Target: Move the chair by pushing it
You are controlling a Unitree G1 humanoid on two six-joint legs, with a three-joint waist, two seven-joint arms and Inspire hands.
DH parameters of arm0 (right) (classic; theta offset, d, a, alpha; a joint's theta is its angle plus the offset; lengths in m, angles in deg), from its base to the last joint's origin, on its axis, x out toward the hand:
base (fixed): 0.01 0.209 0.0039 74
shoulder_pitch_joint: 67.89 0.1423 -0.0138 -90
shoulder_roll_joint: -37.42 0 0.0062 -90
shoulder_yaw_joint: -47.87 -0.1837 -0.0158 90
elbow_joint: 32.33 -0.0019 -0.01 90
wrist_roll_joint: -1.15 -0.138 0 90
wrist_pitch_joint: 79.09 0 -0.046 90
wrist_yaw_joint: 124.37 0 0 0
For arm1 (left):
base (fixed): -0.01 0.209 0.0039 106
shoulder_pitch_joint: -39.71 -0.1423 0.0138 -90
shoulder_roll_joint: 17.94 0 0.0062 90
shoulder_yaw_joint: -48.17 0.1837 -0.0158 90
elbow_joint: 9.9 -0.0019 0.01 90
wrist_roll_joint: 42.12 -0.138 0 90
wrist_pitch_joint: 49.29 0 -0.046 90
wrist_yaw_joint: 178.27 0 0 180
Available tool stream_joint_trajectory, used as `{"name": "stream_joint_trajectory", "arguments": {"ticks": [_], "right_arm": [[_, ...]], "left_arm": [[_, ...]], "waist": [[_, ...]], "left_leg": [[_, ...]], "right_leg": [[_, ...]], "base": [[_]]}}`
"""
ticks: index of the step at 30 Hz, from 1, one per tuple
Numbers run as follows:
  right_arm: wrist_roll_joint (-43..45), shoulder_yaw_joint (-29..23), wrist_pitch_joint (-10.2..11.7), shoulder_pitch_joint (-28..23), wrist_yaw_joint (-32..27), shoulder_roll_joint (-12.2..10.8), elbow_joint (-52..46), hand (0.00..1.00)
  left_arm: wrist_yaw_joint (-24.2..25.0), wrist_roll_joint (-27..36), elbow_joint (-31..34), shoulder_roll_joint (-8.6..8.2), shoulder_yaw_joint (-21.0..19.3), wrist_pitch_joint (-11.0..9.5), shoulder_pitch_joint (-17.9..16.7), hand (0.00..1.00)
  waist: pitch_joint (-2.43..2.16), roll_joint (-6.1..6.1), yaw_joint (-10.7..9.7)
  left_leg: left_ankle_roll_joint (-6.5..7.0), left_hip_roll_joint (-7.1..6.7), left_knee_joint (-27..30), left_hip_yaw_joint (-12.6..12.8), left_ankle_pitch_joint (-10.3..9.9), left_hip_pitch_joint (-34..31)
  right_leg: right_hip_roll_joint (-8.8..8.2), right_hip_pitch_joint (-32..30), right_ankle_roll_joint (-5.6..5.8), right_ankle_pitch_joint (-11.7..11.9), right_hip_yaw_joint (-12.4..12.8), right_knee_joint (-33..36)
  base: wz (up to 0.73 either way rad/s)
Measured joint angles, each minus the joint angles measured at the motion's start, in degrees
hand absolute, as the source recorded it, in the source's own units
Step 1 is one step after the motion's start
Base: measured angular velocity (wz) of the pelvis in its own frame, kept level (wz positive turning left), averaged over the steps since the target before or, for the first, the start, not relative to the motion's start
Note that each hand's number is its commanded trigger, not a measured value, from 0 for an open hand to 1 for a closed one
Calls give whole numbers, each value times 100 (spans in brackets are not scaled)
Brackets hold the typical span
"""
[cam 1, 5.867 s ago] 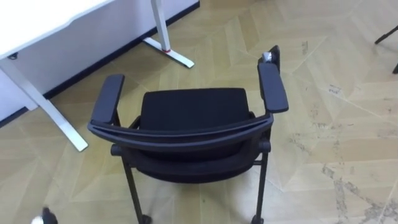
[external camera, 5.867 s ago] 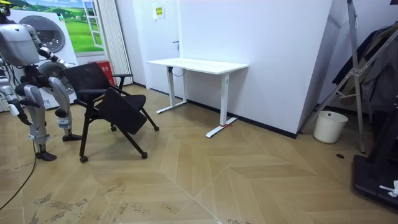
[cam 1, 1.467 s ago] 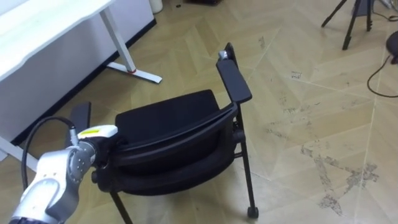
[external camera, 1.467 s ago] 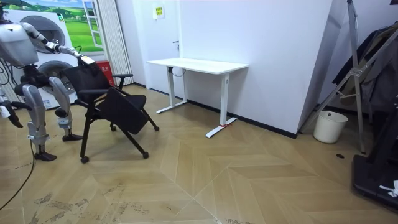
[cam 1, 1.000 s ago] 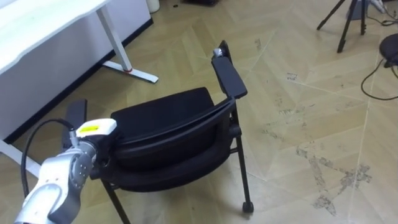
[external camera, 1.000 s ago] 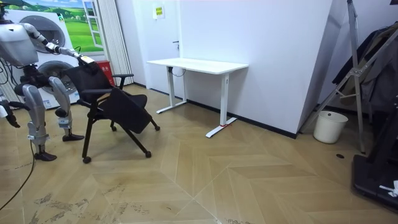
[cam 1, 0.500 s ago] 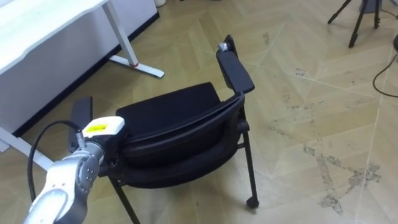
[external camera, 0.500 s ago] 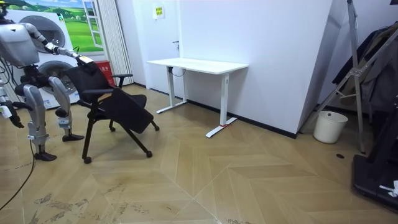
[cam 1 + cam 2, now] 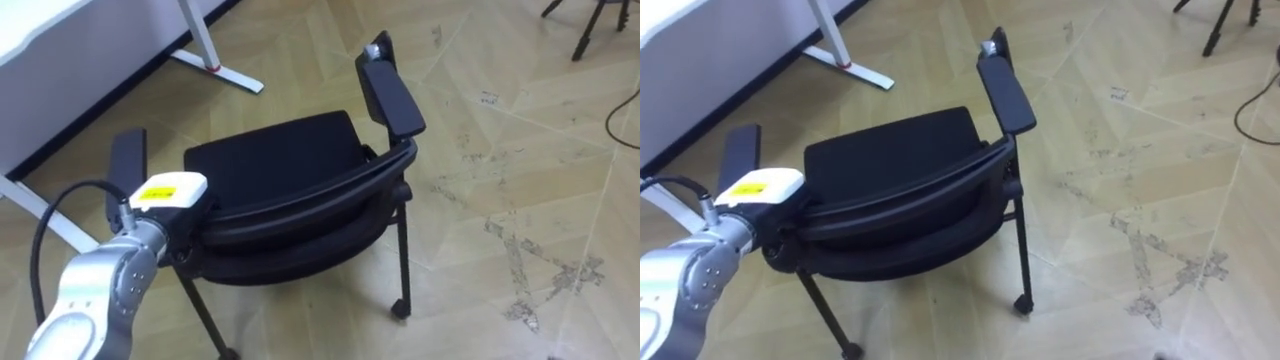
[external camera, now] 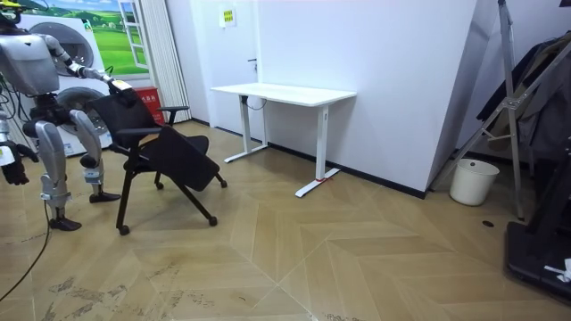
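Observation:
A black chair (image 9: pixel 270 160) with armrests and castors stands on the wood floor just before me, its backrest (image 9: pixel 320 192) nearest me and its seat facing the white desk (image 9: pixel 40 25). My left hand (image 9: pixel 172 205) lies on the left end of the backrest's top edge; its fingers merge with the dark frame. In the room view I stand behind the chair (image 10: pixel 169 152) with my left hand (image 10: pixel 122 90) stretched out to it. My right hand (image 10: pixel 12 168) hangs low at my side, fingers relaxed and empty.
The desk (image 10: pixel 285 92) stands against the white wall, its foot (image 9: pixel 215 68) just beyond the chair. A washing machine (image 10: pixel 67 45) is behind me. A white bin (image 10: pixel 473 181) and a stand (image 10: pixel 510 107) are far off at the room view's right. Open floor lies right of the chair.
My left arm has come up from my side onto the backrest. Over the last second the chair has edged a little toward the desk, and the eye view has shifted with me.

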Motion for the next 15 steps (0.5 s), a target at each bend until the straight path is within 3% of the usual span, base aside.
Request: {"name": "stream_joint_trajectory", "arguments": {"ticks": [2, 5, 8, 13, 15], "right_arm": [[563, 60, 6, 114, 82, 301, -677, 0], [1390, 62, -46, 193, 286, 503, -1650, 0], [2163, 311, -30, 239, 429, 602, -2650, 0], [2697, 742, 62, 351, 699, 667, -4073, 0], [2740, 856, 171, 452, 805, 691, -4334, 0]], "left_arm": [[135, 14, 95, 5, -2, -56, 30, 100], [409, 13, 409, 144, -1, -104, 21, 100], [503, 91, 486, 235, 1, -263, 70, 100], [513, 505, 488, 397, 4, -558, 74, 100], [509, 518, 479, 403, 18, -699, 71, 100]], "waist": [[-7, -49, 75], [-30, -173, 179], [-30, -254, 303], [-22, -258, 456], [31, -211, 562]], "left_leg": [[0, 1, -1, -36, 0, -14], [1, 7, 37, -47, -1, -106], [45, 11, 179, -70, -35, -167], [45, 22, 175, -150, -35, -46], [48, 80, 75, -361, -30, 115]], "right_leg": [[2, -40, 0, 0, 6, 42], [3, -133, 0, 0, 16, 66], [4, -149, -1, 1, 42, 98], [7, -164, -1, 1, 60, 302], [33, -307, -4, -2, 14, 755]], "base": [[0], [-2], [-4], [2], [-17]]}}
